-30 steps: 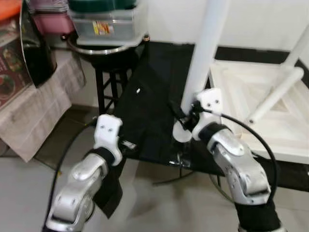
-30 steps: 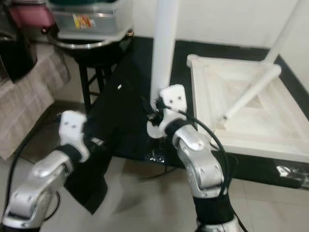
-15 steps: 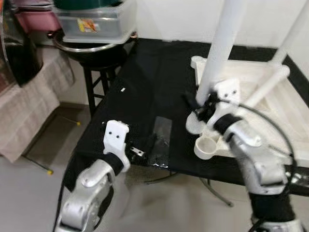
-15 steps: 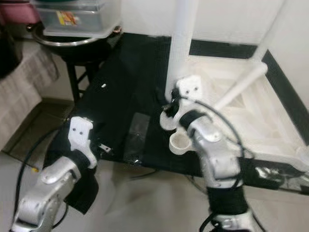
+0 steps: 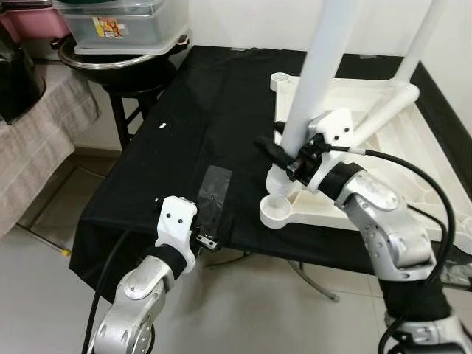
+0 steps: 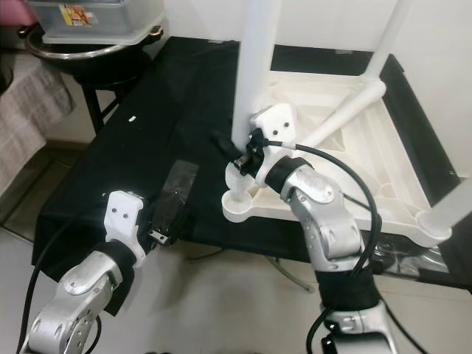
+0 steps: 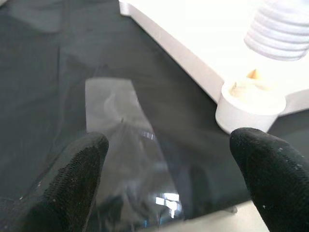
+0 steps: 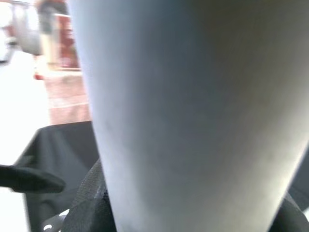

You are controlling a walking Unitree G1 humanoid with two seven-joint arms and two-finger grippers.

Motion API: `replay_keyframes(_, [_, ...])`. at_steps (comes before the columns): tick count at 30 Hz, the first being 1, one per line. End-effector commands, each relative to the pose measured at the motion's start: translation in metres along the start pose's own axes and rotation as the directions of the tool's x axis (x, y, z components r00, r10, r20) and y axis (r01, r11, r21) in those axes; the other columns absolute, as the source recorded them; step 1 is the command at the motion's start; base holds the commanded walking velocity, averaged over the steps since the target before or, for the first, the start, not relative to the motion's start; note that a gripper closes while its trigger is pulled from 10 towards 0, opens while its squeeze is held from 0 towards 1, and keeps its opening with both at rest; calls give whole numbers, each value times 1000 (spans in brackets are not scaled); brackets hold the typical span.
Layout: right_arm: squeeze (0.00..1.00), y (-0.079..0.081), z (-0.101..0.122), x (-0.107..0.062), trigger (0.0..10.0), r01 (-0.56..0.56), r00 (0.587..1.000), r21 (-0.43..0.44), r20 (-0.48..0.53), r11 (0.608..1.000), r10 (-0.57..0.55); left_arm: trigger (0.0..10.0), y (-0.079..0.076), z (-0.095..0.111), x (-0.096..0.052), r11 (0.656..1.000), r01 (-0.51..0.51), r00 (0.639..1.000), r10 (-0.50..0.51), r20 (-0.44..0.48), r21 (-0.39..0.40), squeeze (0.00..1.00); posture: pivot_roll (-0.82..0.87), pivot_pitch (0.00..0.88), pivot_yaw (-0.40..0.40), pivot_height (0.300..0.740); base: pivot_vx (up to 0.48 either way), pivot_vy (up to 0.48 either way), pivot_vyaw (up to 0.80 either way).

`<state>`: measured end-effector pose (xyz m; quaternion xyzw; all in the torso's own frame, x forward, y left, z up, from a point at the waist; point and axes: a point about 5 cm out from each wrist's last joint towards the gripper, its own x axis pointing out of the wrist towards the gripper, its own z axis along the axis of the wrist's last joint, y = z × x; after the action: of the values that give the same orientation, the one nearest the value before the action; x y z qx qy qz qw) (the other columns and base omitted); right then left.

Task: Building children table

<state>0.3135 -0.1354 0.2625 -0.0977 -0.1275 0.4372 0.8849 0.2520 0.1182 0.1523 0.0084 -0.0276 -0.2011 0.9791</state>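
Now the white leg [image 5: 313, 88], clamped by the right gripper [image 5: 289, 156], has been brought over the corner socket [image 5: 278, 212] at frame centre, ready for threading, while the left gripper [image 7: 169, 169] is held open.

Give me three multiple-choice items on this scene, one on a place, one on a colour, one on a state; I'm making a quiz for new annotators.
1. Where is the threaded end of the leg held by the right gripper?
A. Just above the corner socket of the tabletop
B. On the floor
C. Inside the tub

2. What colour is the cloth under the tabletop?
A. Red
B. Black
C. Yellow

3. How is the left gripper?
A. Shut on a screw
B. Shut on the leg
C. Open, holding nothing

Answers: 1 A, the left wrist view shows the thread just above the socket. 2 B, the cloth is black in both eye views. 3 C, its fingers stand wide apart over the cloth.
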Motion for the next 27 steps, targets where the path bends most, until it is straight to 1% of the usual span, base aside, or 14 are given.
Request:
replay_keyframes(1, [0, -2, 11, -1, 10000, -135, 986, 77, 104, 988, 127, 10000, 0, -2, -4, 1000, 1, 1000, -1, -1, -6, 0, -40, 221, -26, 740, 0, 0, 0])
replay_keyframes(2, [0, -2, 11, -1, 10000, -135, 986, 77, 104, 988, 127, 10000, 0, -2, -4, 1000, 1, 1000, -1, -1, -6, 0, -40, 221, -26, 740, 0, 0, 0])
replay_keyframes(4, [0, -9, 11, -5, 10000, -245, 963, 167, 157, 955, 220, 10000, -3, 0, -7, 1000, 9, 1000, -9, 18, 9, 0, -33, 235, -23, 740, 0, 0, 0])
replay_keyframes(7, [0, -14, 10, -9, 10000, -346, 932, 182, 184, 921, 313, 10000, -6, 3, -11, 999, 20, 999, -21, 38, 41, 0, -30, 253, -12, 740, 0, 0, 0])
replay_keyframes(8, [0, -14, 10, -9, 10000, -346, 932, 182, 184, 921, 313, 10000, -6, 3, -11, 999, 20, 999, -21, 38, 41, 0, -30, 253, -12, 740, 0, 0, 0])
replay_keyframes(9, [0, -16, 11, -12, 10000, -394, 914, 191, 189, 899, 360, 10000, -7, 4, -13, 998, 22, 999, -24, 43, 55, 0, -29, 262, -9, 740, 0, 0, 0])
replay_keyframes(10, [0, -19, 12, -15, 10000, -444, 893, 189, 175, 876, 414, 10000, -8, 5, -16, 997, 32, 998, -36, 48, 74, 0, -25, 273, -6, 740, 0, 0, 0])
replay_keyframes(12, [0, -24, 12, -18, 10000, -486, 872, 177, 154, 856, 464, 10000, -9, 7, -18, 995, 40, 998, -44, 51, 92, 0, -24, 276, -4, 740, 0, 0, 0])
replay_keyframes(17, [0, -37, 16, -17, 10000, -511, 860, 93, 57, 854, 508, 10000, -10, 14, -21, 990, 44, 996, -53, 69, 131, 0, -18, 301, 2, 740, 0, 0, 0])
replay_keyframes(19, [0, -42, 27, -13, 10000, -540, 842, 18, 7, 842, 540, 10000, -5, 29, -18, 981, 41, 991, -63, 115, 188, 0, -13, 321, 7, 740, 0, 0, 0])
replay_keyframes(21, [0, -44, 32, -12, 10000, -559, 829, -4, -3, 829, 559, 10000, -2, 37, -16, 979, 34, 989, -63, 137, 201, 0, -13, 322, 8, 740, 0, 0, 0])
replay_keyframes(23, [0, -42, 41, -10, 10000, -623, 782, -45, -39, 781, 622, 10000, 4, 59, -9, 967, 29, 976, -82, 203, 252, 0, -12, 329, 6, 740, 0, 0, 0])
replay_keyframes(24, [0, -42, 41, -10, 10000, -623, 782, -45, -39, 781, 622, 10000, 4, 59, -9, 967, 29, 976, -82, 203, 252, 0, -12, 329, 6, 740, 0, 0, 0])
replay_keyframes(27, [0, -34, 38, -7, 10000, -696, 718, -38, -82, 717, 692, 10000, 6, 84, -2, 941, 44, 953, -140, 267, 336, 0, -16, 333, 1, 740, 0, 0, 0])
